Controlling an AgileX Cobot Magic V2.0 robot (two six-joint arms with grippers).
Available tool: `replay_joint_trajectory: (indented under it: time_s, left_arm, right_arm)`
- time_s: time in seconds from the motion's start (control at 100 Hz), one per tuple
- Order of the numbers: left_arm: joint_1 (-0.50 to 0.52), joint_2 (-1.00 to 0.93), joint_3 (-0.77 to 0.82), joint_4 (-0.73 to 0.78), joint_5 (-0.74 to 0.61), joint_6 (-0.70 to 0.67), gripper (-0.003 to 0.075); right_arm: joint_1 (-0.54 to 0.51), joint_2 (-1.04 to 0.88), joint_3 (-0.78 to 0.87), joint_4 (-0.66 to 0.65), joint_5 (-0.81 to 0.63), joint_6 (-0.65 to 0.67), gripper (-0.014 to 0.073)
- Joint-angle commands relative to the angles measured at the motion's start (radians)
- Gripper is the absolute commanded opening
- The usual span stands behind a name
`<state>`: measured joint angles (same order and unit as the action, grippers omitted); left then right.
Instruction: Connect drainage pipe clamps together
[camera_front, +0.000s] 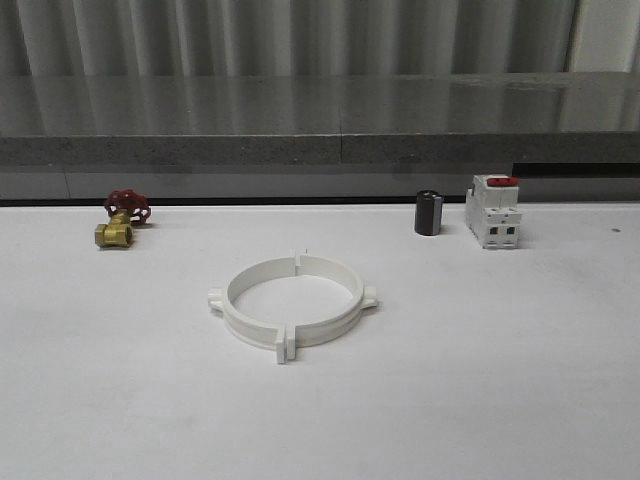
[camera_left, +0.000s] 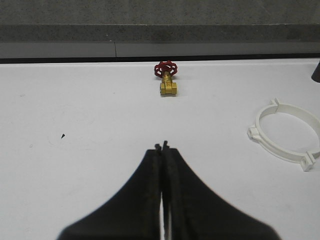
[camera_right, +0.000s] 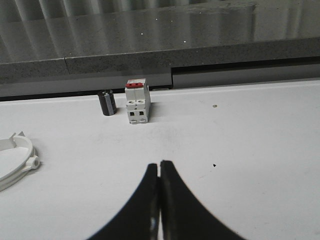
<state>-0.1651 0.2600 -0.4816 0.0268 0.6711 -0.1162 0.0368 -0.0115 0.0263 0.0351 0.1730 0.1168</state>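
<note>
The two white drainage pipe clamps (camera_front: 292, 302) lie on the table's middle, their end flanges meeting front and back so that they form one ring. In the left wrist view the ring (camera_left: 286, 135) lies well off to one side of my left gripper (camera_left: 163, 147), which is shut on nothing above bare table. A piece of the ring (camera_right: 16, 160) shows at the frame's edge in the right wrist view, far from my right gripper (camera_right: 160, 163), also shut and holding nothing.
A brass valve with a red handwheel (camera_front: 122, 219) sits at the back left. At the back right stand a small black cylinder (camera_front: 428, 213) and a white breaker with a red top (camera_front: 493, 211). A grey ledge (camera_front: 320, 130) bounds the table's far edge.
</note>
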Motion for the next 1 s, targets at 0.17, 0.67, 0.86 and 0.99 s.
replay_joint_trajectory:
  time_s: [0.17,0.67,0.86,0.99]
  left_arm:
    - [0.003,0.009,-0.027,-0.002,-0.067,-0.003,-0.002]
    - [0.003,-0.05,0.135,-0.054,-0.467,0.065,-0.002]
    - [0.003,-0.148,0.308,-0.056,-0.591,0.131,-0.002]
    - [0.003,-0.245,0.426,-0.017,-0.654,0.131,-0.002]
  right_arm:
    - [0.002,-0.019,-0.014,-0.013,-0.076,-0.01,-0.0118]
    - [0.002,-0.019,-0.014,-0.013,-0.076,-0.01,-0.0118]
    - [0.002,-0.019,-0.014,-0.013,-0.076,-0.01,-0.0118]
    - [0.002,-0.019,-0.014,-0.013,-0.076,-0.01,-0.0118]
